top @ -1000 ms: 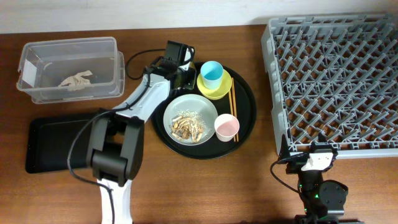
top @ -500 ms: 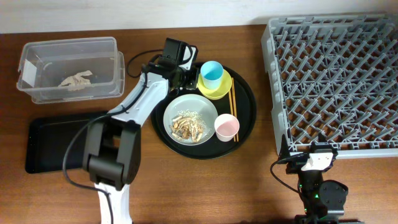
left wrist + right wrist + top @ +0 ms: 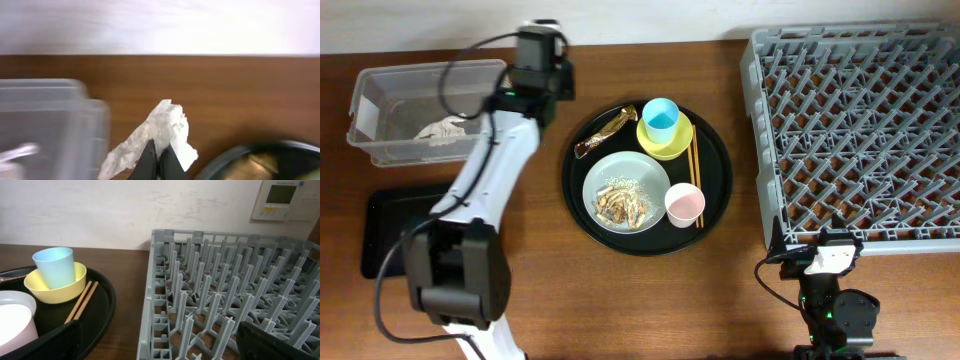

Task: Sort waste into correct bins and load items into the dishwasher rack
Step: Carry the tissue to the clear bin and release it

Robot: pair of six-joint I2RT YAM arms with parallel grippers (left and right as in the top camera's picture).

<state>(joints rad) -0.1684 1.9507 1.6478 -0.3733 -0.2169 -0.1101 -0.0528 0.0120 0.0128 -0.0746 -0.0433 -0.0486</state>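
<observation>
brown table (image 3: 650, 300) under rack (image 3: 860, 130), white wall (image 3: 100, 210)

The tabletop (image 3: 650, 300) is brown wood, smooth with a soft sheen. The round black tray (image 3: 718, 180) looks like glossy plastic, and the gold-brown wrapper (image 3: 605, 132) on it is shiny and creased. Left of that tray, the tub (image 3: 430, 68) is clear smooth plastic and the crumpled paper (image 3: 162, 130) is matt white. Right of the tray, the rack (image 3: 860, 130) is matt grey plastic.
</observation>
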